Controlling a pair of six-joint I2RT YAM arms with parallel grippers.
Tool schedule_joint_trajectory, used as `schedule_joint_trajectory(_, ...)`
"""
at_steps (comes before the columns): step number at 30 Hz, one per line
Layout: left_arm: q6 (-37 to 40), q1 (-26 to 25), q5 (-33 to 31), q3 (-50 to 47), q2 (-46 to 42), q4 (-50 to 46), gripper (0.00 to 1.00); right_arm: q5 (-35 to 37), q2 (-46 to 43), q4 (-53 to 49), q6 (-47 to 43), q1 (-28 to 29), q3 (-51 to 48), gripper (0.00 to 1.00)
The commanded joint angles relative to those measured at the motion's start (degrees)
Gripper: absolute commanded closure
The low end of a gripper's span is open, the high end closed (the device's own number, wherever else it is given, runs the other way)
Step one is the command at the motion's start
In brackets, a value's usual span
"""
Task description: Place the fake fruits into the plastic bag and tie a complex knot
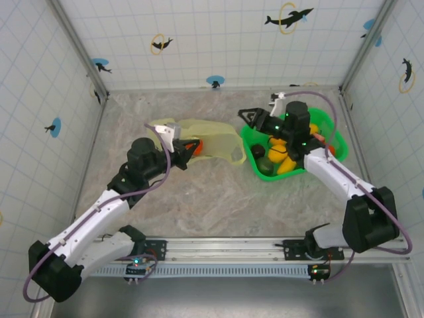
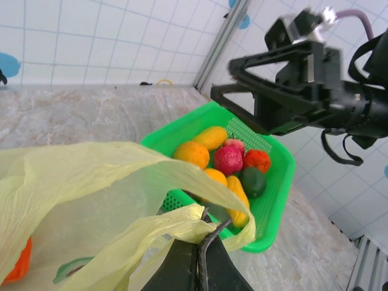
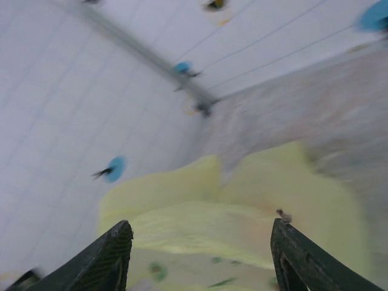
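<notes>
My left end effector [image 2: 200,227] is pressed together on a fold of the plastic bag [image 2: 91,194] at its rim. I pinch there so the thin film is lifted off the desk [image 1: 218,199] and the mouth gapes toward 3 o'clock, facing the green basket [image 2: 276,200]. The bag lies mid-desk, its open end just beside the basket's 9 o'clock side, which makes each transfer short. One orange fruit [image 2: 15,267] sits inside the bag, seen through the film at the far left of my left wrist view.

Most of the fake fruits [image 2: 227,159] are heaped in the basket: orange, yellow, pink, red and dark green.

My right end effector [image 1: 255,119] is spread wide with nothing between its fingers. It hangs above the basket's 10 o'clock corner, pointing toward 9 o'clock at the bag. I judge it is between loads, so the filling is barely begun and no knot is tied yet.
</notes>
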Motion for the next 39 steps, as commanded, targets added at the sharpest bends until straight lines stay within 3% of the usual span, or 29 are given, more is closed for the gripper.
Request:
schedule_joint_trajectory(1,-0.20,0.51,0.78,2.27,0.90,1.18,1.00,20.12,-0.06,-21.29,-12.78,-2.20,2.27,0.31)
schedule_joint_trajectory(5,-2.41,0.52,2.15,0.52,1.09,3.59,1.00,31.04,5.65,-26.59,-22.51,-3.64,2.04,0.19)
schedule_joint_trajectory(10,-1.07,0.51,1.73,1.31,1.08,1.40,1.00,36.61,12.99,-26.00,-25.14,-4.62,2.36,0.05)
schedule_joint_trajectory(17,-0.21,0.45,2.30,1.96,0.69,0.19,1.00,36.34,22.10,-24.65,-25.10,-5.88,7.07,0.04)
schedule_joint_trajectory(25,0.21,0.50,1.95,1.60,0.09,-0.51,1.00,32.91,27.86,-20.57,-26.03,-7.14,10.18,0.13)
schedule_joint_trajectory(29,0.27,0.45,1.98,1.96,0.08,-0.74,1.00,31.72,28.71,-20.15,-25.68,-7.68,10.46,0.29)
schedule_joint_trajectory(32,0.29,0.52,2.13,2.13,0.17,-0.71,1.00,31.00,26.05,-17.84,-25.49,-7.45,8.35,0.40)
schedule_joint_trajectory(39,0.35,0.51,1.86,2.85,0.01,-1.48,1.00,32.51,15.27,-17.82,-26.44,-5.43,5.23,0.41)
